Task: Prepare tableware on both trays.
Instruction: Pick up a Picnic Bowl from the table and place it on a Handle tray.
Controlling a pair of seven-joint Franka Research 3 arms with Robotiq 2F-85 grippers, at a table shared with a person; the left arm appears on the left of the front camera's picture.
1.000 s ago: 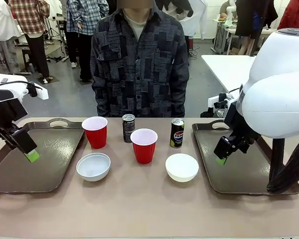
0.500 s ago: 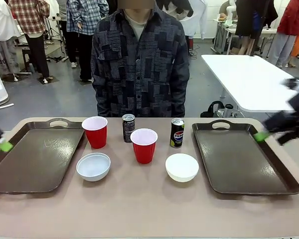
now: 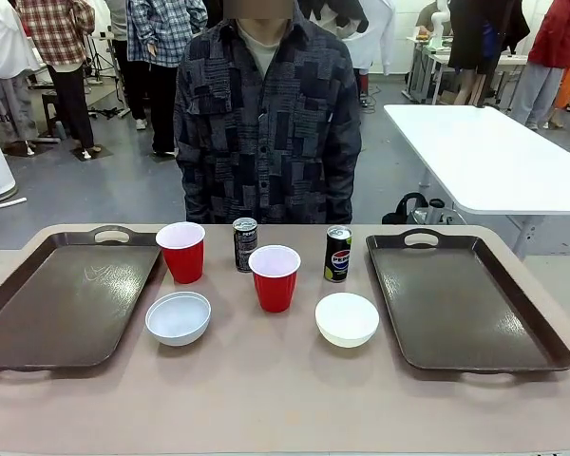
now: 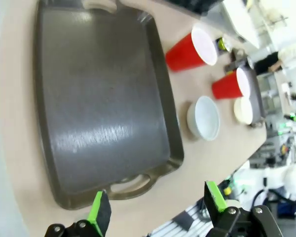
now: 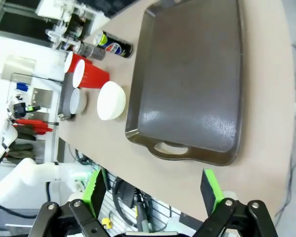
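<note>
Trays (image 3: 66, 304), cups (image 3: 275, 275), bowls (image 3: 347, 318), cans (image 3: 337, 254): two each

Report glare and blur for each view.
Front view: sharp, with a pale sheen on the left tray. Left wrist view: soft all over, with a streaky reflection on that tray. Right wrist view: fairly crisp, with a bright patch on the right tray.
</note>
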